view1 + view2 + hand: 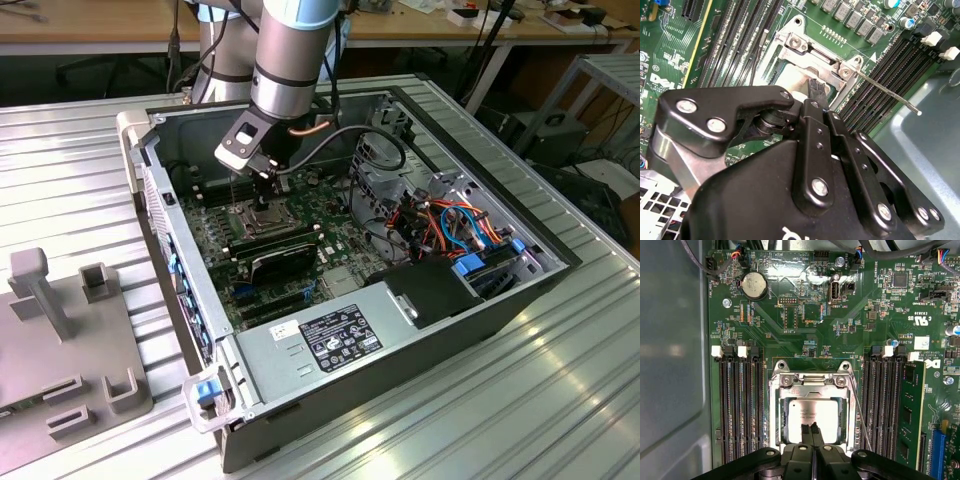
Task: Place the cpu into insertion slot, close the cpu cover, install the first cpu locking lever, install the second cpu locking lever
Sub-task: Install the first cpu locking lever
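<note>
The cpu (815, 407), a silver square chip, lies in the insertion slot (812, 381) on the green board. The cpu cover (776, 412), a silver frame, lies flat around the chip. My gripper (810, 429) is shut with nothing between its fingers, and its tips hover over the chip's near edge. In the second wrist view one black fingertip (816, 91) points down at the cpu cover (807, 50). A thin metal locking lever (860, 412) (887, 96) sticks out loose beside the slot. In the exterior view the gripper (262, 190) hangs just over the insertion slot (262, 220).
Long black memory slots (740, 405) flank the socket on both sides, one holding a green memory stick (909, 415). The open computer case (190, 300) has a power supply (335, 345) and cable bundles (455, 225) nearby. A grey fixture (60, 330) stands outside the case.
</note>
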Controlling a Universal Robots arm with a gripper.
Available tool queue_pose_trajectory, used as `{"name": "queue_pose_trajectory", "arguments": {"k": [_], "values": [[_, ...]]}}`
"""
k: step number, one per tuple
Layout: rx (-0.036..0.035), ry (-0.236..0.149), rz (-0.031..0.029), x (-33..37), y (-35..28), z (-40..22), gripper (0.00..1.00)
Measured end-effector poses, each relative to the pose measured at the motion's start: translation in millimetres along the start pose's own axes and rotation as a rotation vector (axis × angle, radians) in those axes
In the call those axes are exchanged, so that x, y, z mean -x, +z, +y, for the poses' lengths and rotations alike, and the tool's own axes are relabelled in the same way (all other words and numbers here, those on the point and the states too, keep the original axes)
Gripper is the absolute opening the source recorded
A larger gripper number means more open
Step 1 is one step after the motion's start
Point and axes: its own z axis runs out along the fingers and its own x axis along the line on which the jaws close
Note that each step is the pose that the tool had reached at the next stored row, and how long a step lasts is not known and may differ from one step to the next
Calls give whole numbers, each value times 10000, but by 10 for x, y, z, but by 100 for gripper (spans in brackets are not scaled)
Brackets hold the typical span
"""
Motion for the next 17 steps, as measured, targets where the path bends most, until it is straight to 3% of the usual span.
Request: {"name": "queue_pose_trajectory", "arguments": {"k": [2,6,11,12,14,17], "values": [[-1,2,2,1,-13,-11,11],[39,0,2,4,-213,-55,11],[76,26,4,4,-222,-121,11],[83,25,2,5,-224,-159,11],[119,27,4,7,-244,-219,11],[162,17,4,8,-293,-249,11]]}}
